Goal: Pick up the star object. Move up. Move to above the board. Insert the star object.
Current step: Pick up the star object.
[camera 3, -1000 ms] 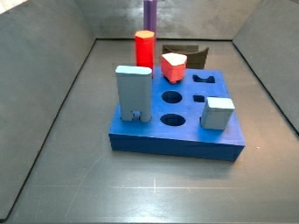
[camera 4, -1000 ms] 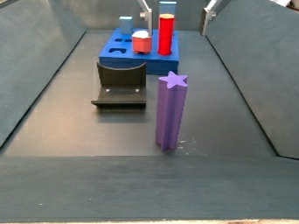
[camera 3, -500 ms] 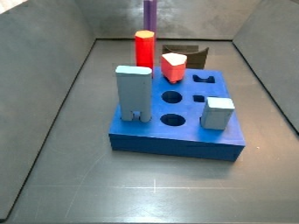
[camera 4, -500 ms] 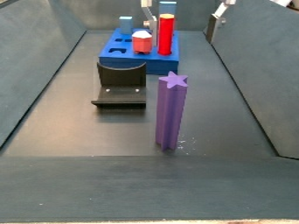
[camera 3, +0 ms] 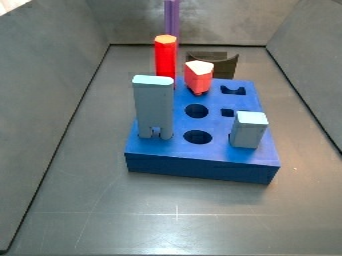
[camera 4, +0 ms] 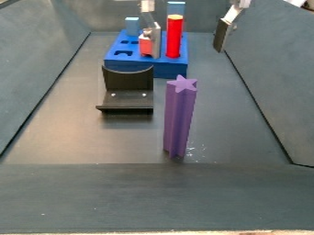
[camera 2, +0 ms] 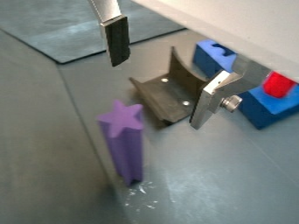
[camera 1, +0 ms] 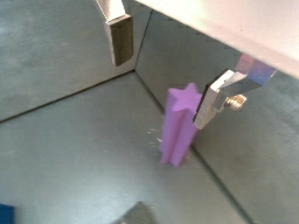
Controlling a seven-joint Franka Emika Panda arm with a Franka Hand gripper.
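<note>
The star object point(camera 4: 181, 115) is a tall purple prism standing upright on the grey floor, apart from the board point(camera 4: 128, 57). It shows in both wrist views point(camera 1: 177, 122) point(camera 2: 124, 140), and far back in a side view point(camera 3: 171, 14). My gripper point(camera 1: 169, 68) is open and empty, hovering above the star; it also shows in a wrist view point(camera 2: 163, 70) and a side view point(camera 4: 188, 37). Both fingers are well above the star's top. The board point(camera 3: 201, 150) is a thick blue block with holes.
On the board stand a red peg point(camera 3: 164, 55), a tall light-blue block point(camera 3: 151, 105), a small light-blue cube point(camera 3: 249, 128) and a red-and-white piece point(camera 3: 199, 75). The fixture point(camera 4: 127, 92) point(camera 2: 170, 92) stands between board and star. Grey walls slope up on both sides.
My gripper has moved from over the board's far end toward the star. The star and the pieces on the board have not moved.
</note>
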